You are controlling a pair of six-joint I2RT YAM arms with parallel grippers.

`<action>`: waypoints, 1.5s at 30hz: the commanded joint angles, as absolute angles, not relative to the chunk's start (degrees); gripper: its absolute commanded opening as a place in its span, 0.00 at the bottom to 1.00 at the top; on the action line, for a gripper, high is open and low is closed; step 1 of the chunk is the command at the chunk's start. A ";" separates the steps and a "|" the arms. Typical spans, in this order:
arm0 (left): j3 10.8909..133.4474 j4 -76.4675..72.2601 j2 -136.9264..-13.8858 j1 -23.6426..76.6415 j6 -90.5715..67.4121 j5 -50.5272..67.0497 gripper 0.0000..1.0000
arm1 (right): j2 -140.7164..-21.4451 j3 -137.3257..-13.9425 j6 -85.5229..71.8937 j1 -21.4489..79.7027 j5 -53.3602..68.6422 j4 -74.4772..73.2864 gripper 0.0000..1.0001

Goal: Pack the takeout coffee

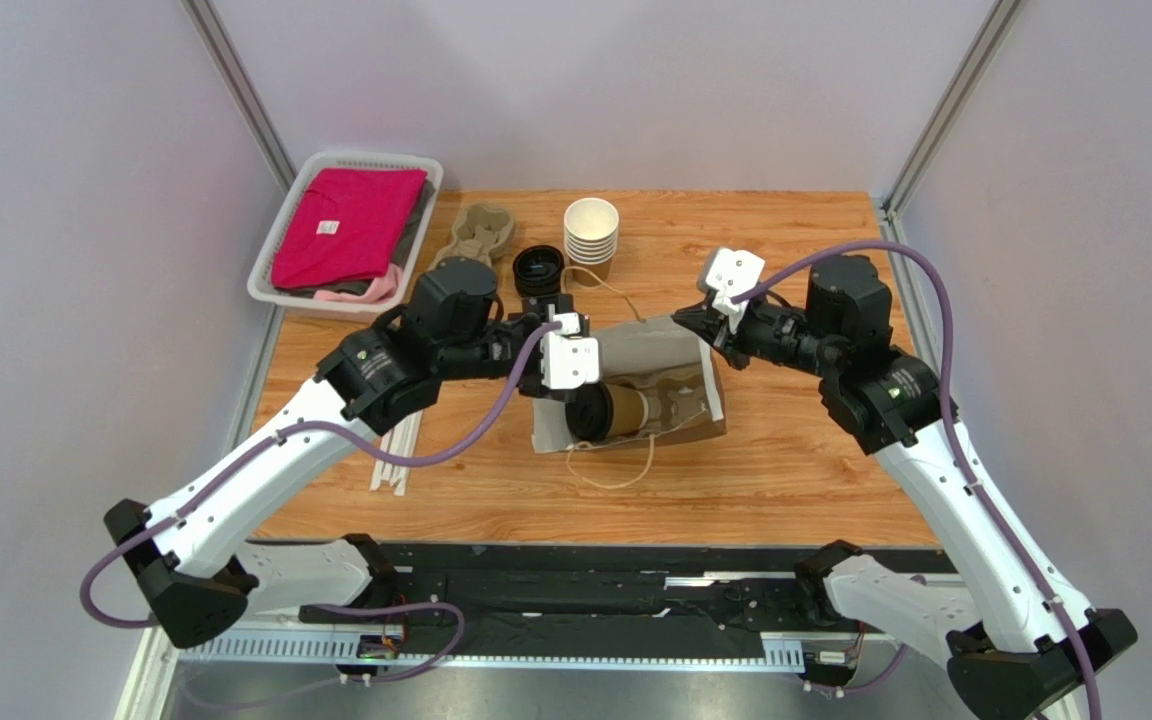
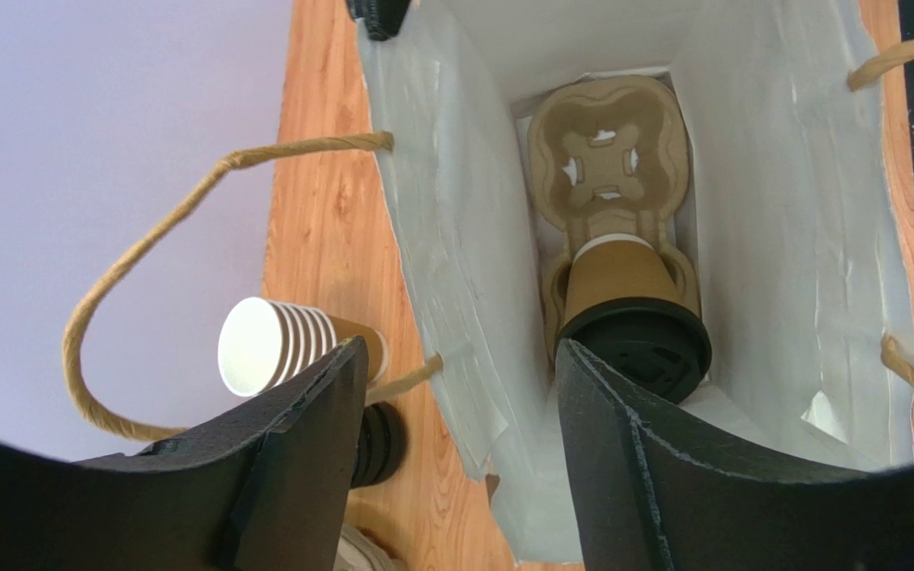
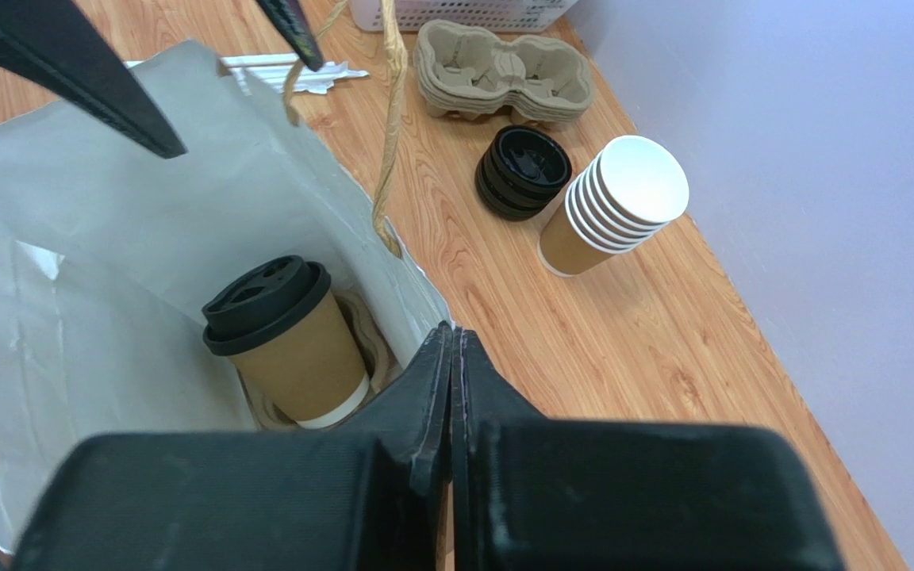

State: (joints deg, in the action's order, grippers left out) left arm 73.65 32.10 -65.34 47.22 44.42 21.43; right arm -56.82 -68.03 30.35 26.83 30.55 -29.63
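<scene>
The coffee [image 2: 631, 303] sits inside the bag [image 2: 450, 238]; packing looks nearly done. The left gripper [image 2: 462, 351] gapes empty, the right gripper [image 3: 450, 351] pinches the bag's one-o'clock rim; next, release.

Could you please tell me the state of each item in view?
paper bag: open
takeout coffee: lidded, seated in a carrier inside the paper bag
left gripper: open
right gripper: shut on the paper bag's rim
cup stack: nested, lidless
</scene>
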 commanded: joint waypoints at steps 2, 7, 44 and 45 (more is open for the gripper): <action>77.10 35.18 -66.20 47.20 44.30 23.38 0.67 | -52.83 -64.70 29.27 26.81 31.29 -26.37 0.00; 68.05 24.45 -59.60 46.76 39.82 21.53 0.72 | -46.68 -59.60 32.07 26.81 32.78 -24.97 0.00; 68.98 26.80 -57.91 41.92 21.52 19.85 0.74 | -45.97 -55.02 34.63 25.58 34.80 -22.67 0.00; 71.95 28.81 -58.44 41.92 22.06 21.86 0.73 | -46.05 -55.11 34.63 25.66 35.07 -22.76 0.00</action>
